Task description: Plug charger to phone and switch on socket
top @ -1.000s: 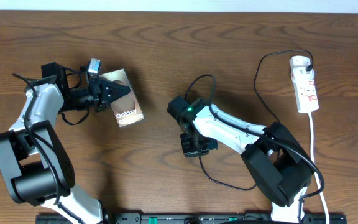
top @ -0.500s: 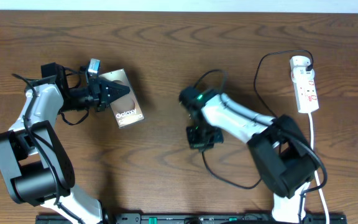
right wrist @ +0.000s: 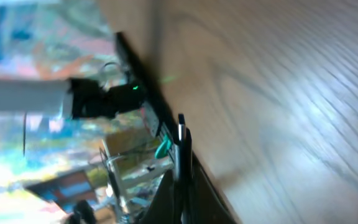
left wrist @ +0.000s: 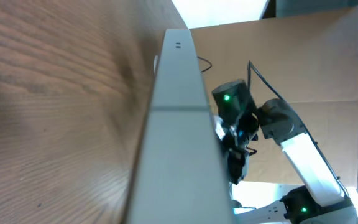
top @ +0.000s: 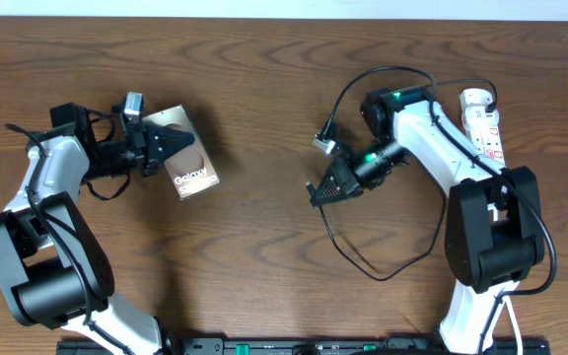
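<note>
Phone (top: 193, 170) is clamped in the left tool (top: 174, 146), well apart from the right tool (top: 316, 194). Right tool is clenched on the charger (top: 363, 271) plug tip, slack trailing behind it on the desk (top: 264, 89). Next, I'd say: line the tip up with the port, push straight, left holds firm. A second ago the right tool sat lower. It has swung up toward the socket (top: 485, 133) and now aims at the phone.

lab bench, robot arms (top: 437, 148), wooden table (top: 264, 79)
</note>
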Robot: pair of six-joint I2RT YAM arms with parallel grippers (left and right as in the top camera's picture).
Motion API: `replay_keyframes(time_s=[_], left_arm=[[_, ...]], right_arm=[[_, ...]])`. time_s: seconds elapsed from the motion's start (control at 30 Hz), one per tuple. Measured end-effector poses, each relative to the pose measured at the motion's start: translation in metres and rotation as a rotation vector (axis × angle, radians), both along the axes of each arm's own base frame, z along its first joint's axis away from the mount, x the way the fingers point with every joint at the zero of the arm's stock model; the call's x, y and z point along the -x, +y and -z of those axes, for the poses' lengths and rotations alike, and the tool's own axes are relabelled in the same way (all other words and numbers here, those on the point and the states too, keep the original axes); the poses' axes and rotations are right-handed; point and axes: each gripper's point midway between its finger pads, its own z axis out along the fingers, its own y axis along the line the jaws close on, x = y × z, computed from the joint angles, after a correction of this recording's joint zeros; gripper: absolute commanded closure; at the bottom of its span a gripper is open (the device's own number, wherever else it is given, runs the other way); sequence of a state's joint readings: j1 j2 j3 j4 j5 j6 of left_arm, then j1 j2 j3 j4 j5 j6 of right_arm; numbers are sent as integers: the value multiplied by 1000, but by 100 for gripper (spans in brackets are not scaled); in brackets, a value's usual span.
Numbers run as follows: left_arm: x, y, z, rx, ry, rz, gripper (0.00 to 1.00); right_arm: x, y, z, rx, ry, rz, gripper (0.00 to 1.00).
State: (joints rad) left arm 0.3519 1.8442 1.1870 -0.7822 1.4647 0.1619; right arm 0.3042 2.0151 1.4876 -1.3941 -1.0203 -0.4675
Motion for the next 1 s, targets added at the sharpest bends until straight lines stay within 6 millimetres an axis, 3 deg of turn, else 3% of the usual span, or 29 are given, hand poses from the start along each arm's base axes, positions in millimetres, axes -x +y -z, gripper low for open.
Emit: replay_keyframes(time_s=[0.23,0.43,0.8,1.0], left_arm=[[-1,0,-5,26,-16,1,92],[-1,-1,-7,35,-19,1,93],[-1,-1,-8,44,-22,2,93],[-1,-1,-8,44,-22,2,93]], right_arm=[[-9,13,-12,-180,-162,-50,99],[-12,31,-19,-299,-189,-54,99],[1,59,23,-330,9,-53,99],[0,52,39,-207,55,-42,99]])
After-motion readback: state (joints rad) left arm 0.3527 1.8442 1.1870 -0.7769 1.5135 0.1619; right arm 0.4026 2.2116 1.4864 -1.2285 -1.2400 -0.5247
